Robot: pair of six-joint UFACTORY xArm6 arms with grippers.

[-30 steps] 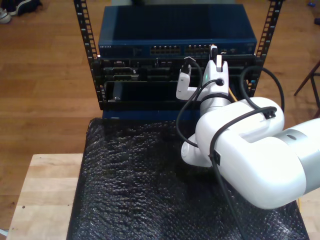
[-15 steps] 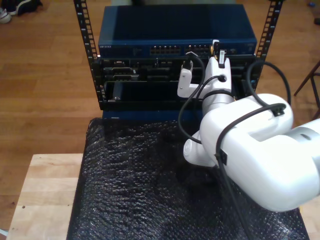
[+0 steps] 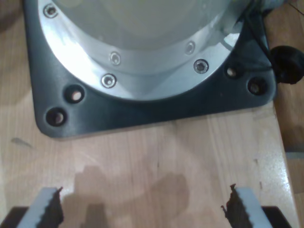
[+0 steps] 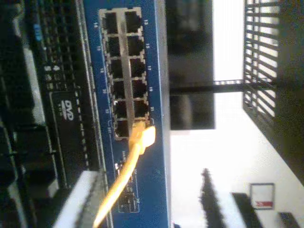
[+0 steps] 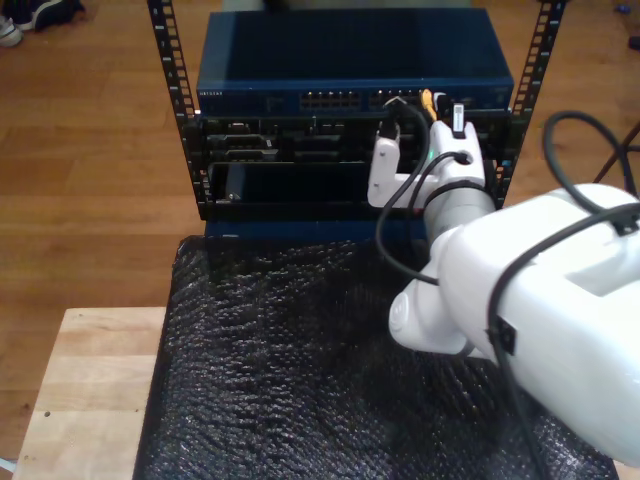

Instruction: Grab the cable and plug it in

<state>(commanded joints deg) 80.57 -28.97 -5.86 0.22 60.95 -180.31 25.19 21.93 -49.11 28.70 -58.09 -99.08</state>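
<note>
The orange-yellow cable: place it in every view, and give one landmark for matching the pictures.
Exterior view: a short yellow bit of the cable at the front of the blue network switch, towards the exterior view's right.
Second wrist view: the cable runs up to the port row, its plug at the end port.
First wrist view: looks at a wooden surface and a dark base plate.
Shared landmark: the switch's port row.

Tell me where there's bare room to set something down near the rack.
The black padded mat is bare from its edge at the exterior view's left to the white arm; the wooden tabletop beside it is bare too. It's crowded at the blue switch, where my second gripper holds the cable at the ports.
</note>
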